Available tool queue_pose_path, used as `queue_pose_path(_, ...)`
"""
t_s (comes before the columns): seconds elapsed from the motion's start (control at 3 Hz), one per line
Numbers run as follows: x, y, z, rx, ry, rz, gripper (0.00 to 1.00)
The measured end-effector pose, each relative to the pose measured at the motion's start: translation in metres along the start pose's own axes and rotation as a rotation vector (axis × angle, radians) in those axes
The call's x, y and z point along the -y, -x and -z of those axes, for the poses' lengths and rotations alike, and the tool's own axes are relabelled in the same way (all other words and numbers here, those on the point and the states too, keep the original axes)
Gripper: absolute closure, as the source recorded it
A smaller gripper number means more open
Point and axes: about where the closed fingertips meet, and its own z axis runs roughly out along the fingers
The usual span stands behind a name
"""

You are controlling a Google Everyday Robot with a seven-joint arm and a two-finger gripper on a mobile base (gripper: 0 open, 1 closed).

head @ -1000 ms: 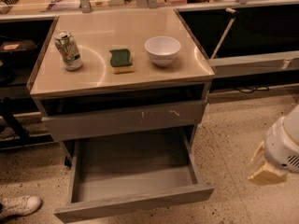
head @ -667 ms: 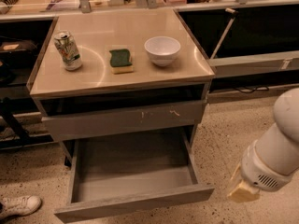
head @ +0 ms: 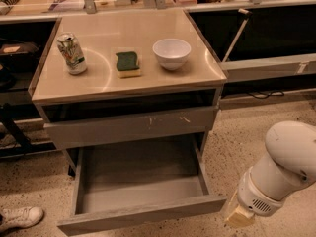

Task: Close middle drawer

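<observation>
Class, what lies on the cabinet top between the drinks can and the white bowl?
A green sponge lies between can and bowl, per the camera view. The gripper is low right, by the middle drawer.

High frontal view, angled down, near cabinet (head: 163,33), hand (head: 240,216) lower right

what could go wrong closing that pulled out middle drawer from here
1. The gripper sits off the right corner of the open middle drawer, not in front of its front panel. A push from there may catch the corner and skew the drawer.
2. A hard shove could jolt the cabinet and tip the can standing on top.
3. A white shoe is on the floor near the drawer's left corner, so someone is probably close.
</observation>
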Motion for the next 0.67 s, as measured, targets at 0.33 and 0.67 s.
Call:
queue_pose_path(0.33, -0.001, -0.0004, -0.0025, -0.002, 0.006, -0.001, 1.0)
queue_pose_path(0.67, -0.001, -0.0004, -0.0025, -0.002, 0.006, -0.001, 1.0)
